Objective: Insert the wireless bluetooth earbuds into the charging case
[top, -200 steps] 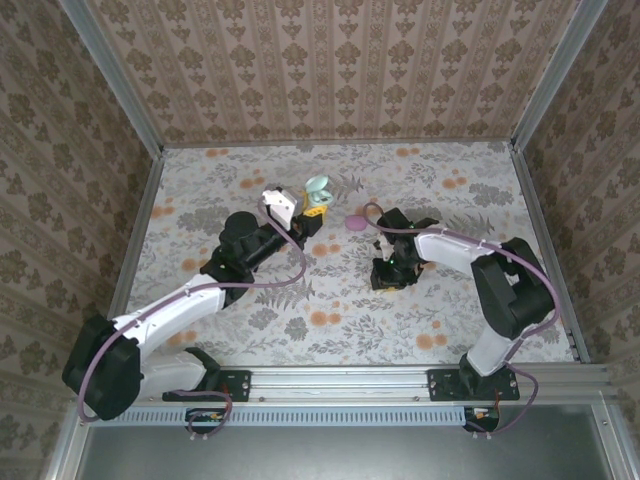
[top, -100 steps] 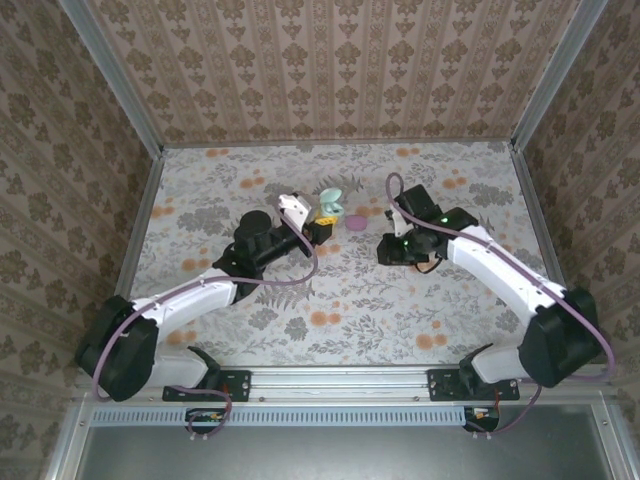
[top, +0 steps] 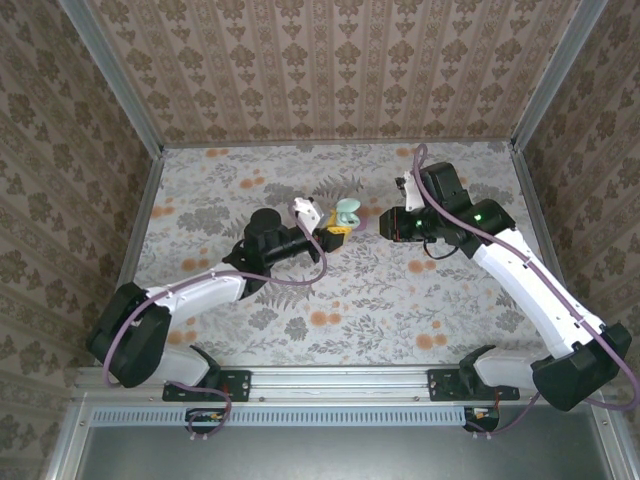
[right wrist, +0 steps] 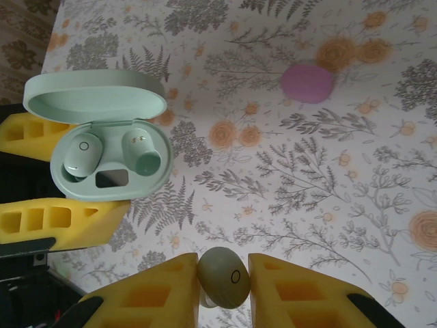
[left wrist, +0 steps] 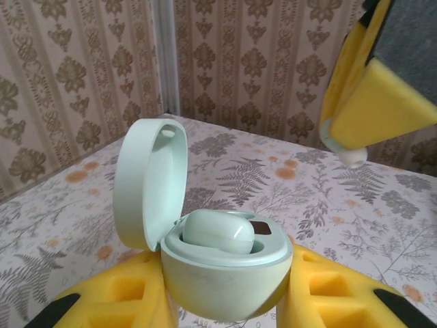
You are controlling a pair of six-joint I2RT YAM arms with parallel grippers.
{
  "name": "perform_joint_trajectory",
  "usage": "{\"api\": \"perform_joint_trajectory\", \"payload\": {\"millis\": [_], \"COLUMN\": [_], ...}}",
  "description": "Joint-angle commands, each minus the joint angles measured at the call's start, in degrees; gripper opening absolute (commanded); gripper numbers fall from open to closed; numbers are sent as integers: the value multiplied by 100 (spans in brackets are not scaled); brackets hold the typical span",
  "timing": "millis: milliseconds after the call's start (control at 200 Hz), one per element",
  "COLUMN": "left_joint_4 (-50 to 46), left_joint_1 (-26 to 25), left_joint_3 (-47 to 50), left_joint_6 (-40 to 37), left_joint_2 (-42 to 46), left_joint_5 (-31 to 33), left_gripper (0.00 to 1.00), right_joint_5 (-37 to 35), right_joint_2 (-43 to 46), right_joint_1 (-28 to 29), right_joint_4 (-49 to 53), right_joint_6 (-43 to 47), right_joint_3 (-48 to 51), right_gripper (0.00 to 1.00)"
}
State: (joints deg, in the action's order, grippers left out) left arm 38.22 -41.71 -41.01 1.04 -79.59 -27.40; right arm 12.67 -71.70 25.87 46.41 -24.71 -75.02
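Over the middle of the table (top: 450,310), the left pincer (left wrist: 225,304) clamps the mint-green charging case (left wrist: 222,270), its lid open and one earbud (right wrist: 80,154) seated inside, while near it on the right the right pincer (right wrist: 224,287) is closed on a second earbud (right wrist: 222,273).

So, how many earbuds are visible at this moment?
2. The first earbud sits in one slot of the open mint-green charging case, which the left tool holds. The second earbud is pinched in the right tool, apart from the case. None seems hidden.
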Motion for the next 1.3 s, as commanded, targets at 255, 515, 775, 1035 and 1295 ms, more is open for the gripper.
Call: {"api": "perform_joint_trajectory", "payload": {"millis": [255, 515, 775, 1035, 1295], "left_joint_4": [17, -63, -104, -75, -69], "left_joint_1": [-93, -126, -148, -141, -147], "left_joint_3": [-445, -530, -546, -558, -523], "left_joint_6": [-214, -252, -236, -201, -140], "left_joint_2": [-122, -168, -170, -200, -188], "left_joint_5": [-780, -813, -826, -846, -785], "left_gripper": [29, 29, 29, 29, 29], "right_joint_5": [409, 444, 457, 421, 508], "right_joint_2": [-49, -132, -203, -317, -397], "right_joint_1": [-18, -12, -12, -7, 4], "right_joint_4": [-313, -443, -563, -631, -706], "right_joint_6": [-260, -298, -350, -387, -388], "right_joint_3": [-263, -304, -304, -314, -284], "right_gripper": [26, 26, 26, 26, 26]}}
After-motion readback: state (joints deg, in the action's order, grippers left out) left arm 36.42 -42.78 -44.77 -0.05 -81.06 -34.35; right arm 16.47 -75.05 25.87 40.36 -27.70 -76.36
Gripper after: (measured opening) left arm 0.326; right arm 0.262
